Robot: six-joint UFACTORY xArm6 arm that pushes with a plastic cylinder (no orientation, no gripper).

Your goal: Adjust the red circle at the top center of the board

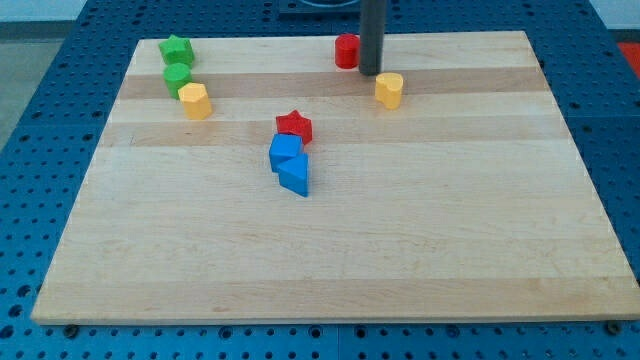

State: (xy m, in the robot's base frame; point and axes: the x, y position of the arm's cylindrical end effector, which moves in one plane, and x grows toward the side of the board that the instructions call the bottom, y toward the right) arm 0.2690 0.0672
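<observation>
The red circle (pixel 346 51) stands at the view's top centre of the wooden board (pixel 330 250). My rod comes down from the view's top edge, and my tip (pixel 371 73) rests on the board right beside the red circle's right side, touching or nearly touching it. A yellow block (pixel 389 90) lies just to the lower right of my tip.
A red star (pixel 294 125) sits near the middle, with a blue block (pixel 286 152) and a blue triangle-like block (pixel 296 176) packed just below it. At the top left are a green star (pixel 176 49), a green circle (pixel 178 78) and a yellow block (pixel 195 101).
</observation>
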